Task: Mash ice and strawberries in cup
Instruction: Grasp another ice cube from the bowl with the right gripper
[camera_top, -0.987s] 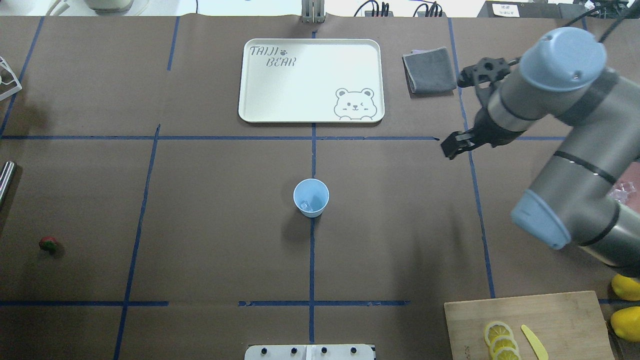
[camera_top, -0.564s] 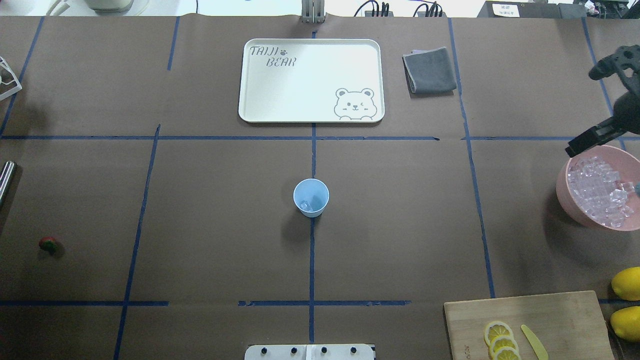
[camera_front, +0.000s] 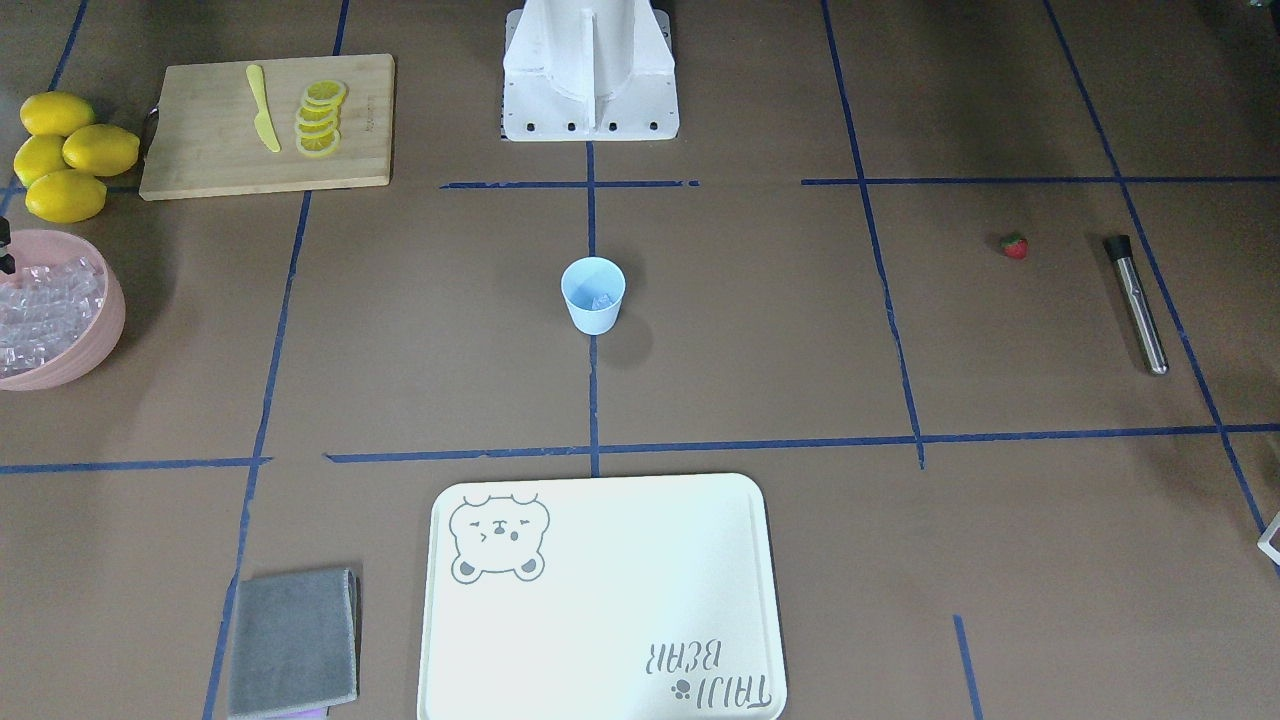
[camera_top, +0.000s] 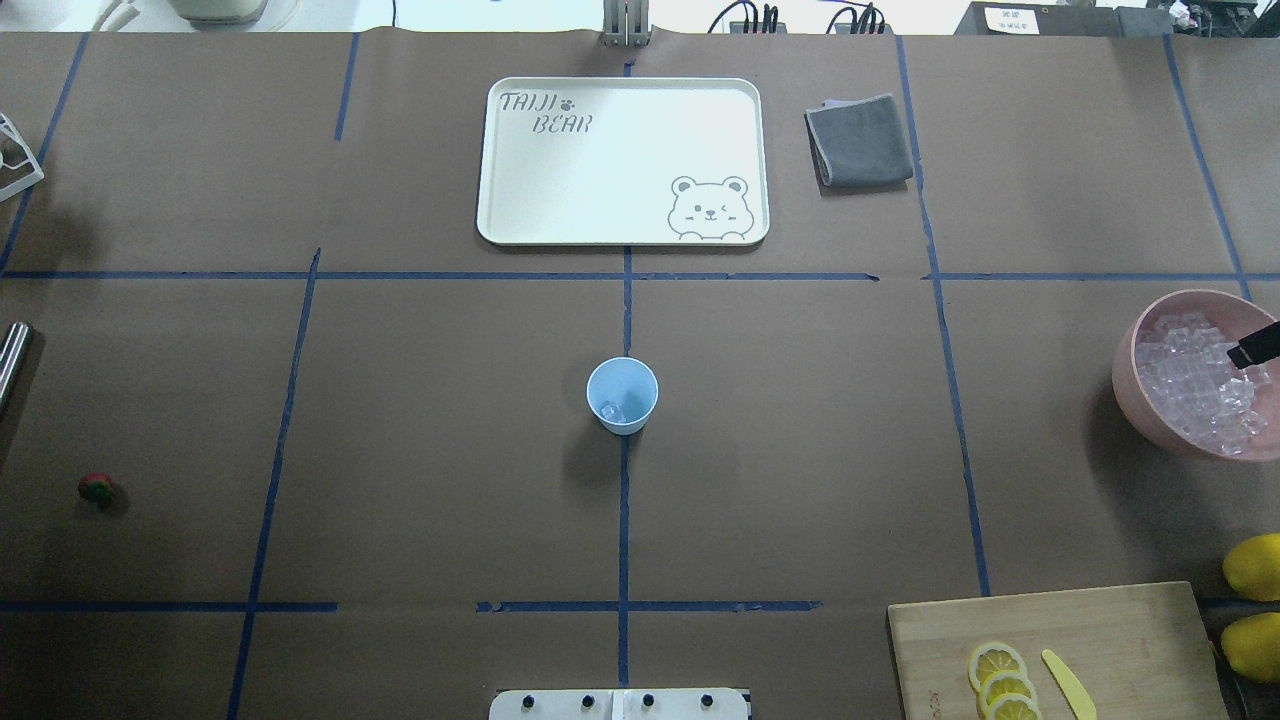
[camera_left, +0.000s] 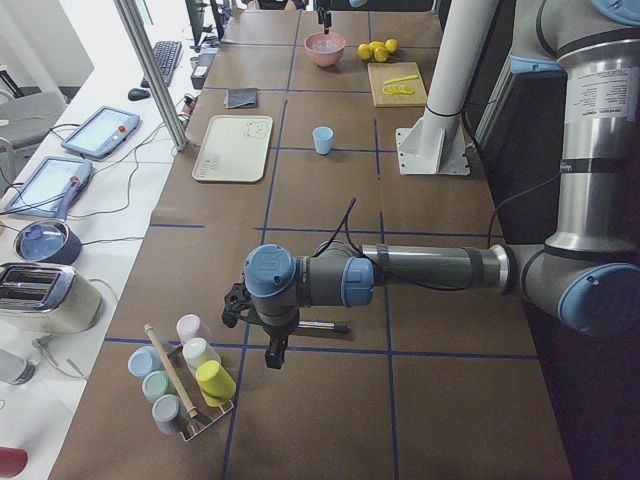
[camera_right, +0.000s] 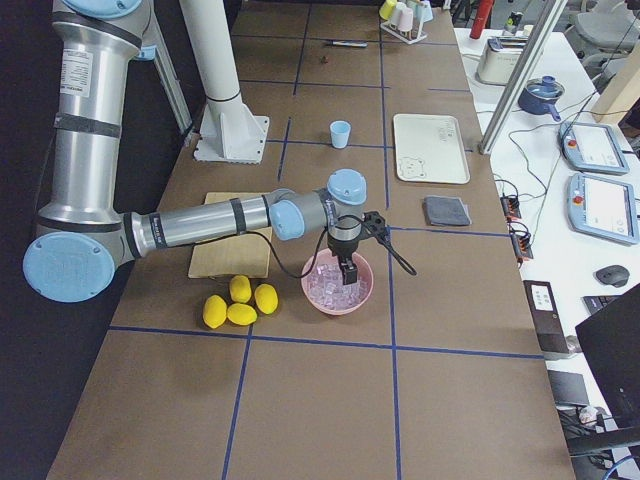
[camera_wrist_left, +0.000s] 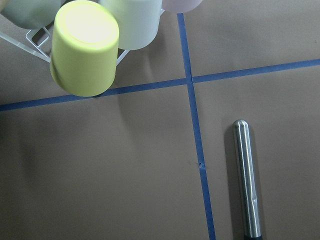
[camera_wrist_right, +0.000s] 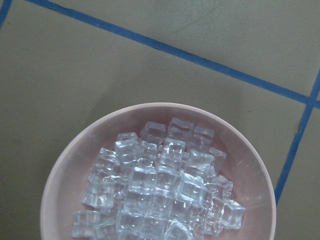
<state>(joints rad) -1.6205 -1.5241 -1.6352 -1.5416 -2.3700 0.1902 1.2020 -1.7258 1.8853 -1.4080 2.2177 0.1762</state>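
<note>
- my right gripper (camera_right: 349, 277): hangs fingers-down over the ice bowl at my right end of the table. only one dark fingertip enters the overhead view at its edge, and my wrist camera shows no fingers. cannot tell whether the jaws are apart or together, but the tips are clear above the ice.
- directly below it: large pink round plastic bowl (camera_wrist_right: 62, 172), holding a heap of clear glassy ice cubes (camera_wrist_right: 155, 190).
- my left gripper (camera_left: 273, 355): hangs pointing down over my left end of the table. seen only from the side, so cannot tell how the jaws stand.
- below the left wrist: slim polished steel rod with a dark end (camera_wrist_left: 247, 180), lying flat just beside a blue tape line. near it, a wire rack of pastel plastic cups (camera_left: 190, 385), the yellow-green cup (camera_wrist_left: 85, 47) nearest.
- small red strawberry with a green top (camera_top: 96, 488): on the bare table on my left side, near the rod, well apart from the cup.
- small pale blue plastic tapered cup (camera_top: 640, 385): upright at the table centre, on the blue centre line. a few clear cubes (camera_top: 612, 410) lie at its bottom.
- beyond the cup: cream rectangular tray with a bear print (camera_top: 620, 160), folded grey cloth (camera_top: 860, 140) beside it.
- near my right side: bamboo cutting board (camera_top: 1100, 630) with lemon slices (camera_top: 1000, 680) and a yellow plastic knife (camera_top: 1068, 683); whole yellow lemons (camera_front: 65, 155) just beside the board.
</note>
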